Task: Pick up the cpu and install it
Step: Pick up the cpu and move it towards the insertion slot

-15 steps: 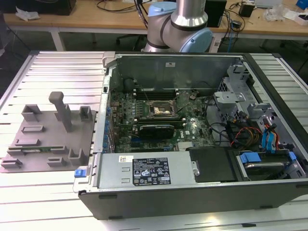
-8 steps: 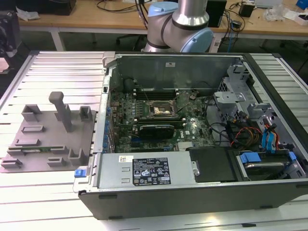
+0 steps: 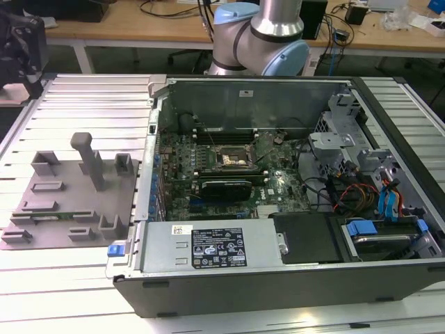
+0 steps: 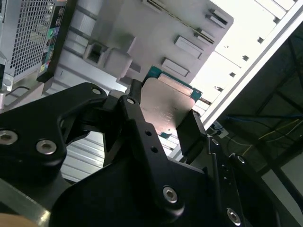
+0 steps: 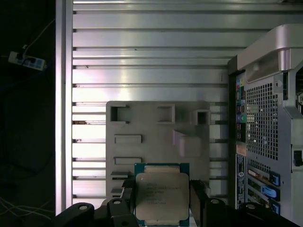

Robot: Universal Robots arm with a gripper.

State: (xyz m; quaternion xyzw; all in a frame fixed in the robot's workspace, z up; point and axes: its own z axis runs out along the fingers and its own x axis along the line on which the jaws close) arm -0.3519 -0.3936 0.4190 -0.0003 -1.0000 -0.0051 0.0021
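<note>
One cpu point(image 5: 162, 198), pinched at two opposite edges by the gripper point(image 5: 161, 205), metal top towards the camera in the first wrist view, held level well above the grey fixture tray point(image 5: 156, 137); gripped by the edges probably to spare the underside any contact. Counted: one chip, two fingers point(image 5: 197, 201) closed on it, one tray, one open computer case point(image 3: 278, 282), one dark framed socket point(image 3: 233, 158) on its motherboard, well apart from the tray in the exterior view.

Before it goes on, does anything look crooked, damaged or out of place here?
Nothing stands out. The gripper holds the cpu square between its fingers, above the grey tray, and no damage shows.
</note>
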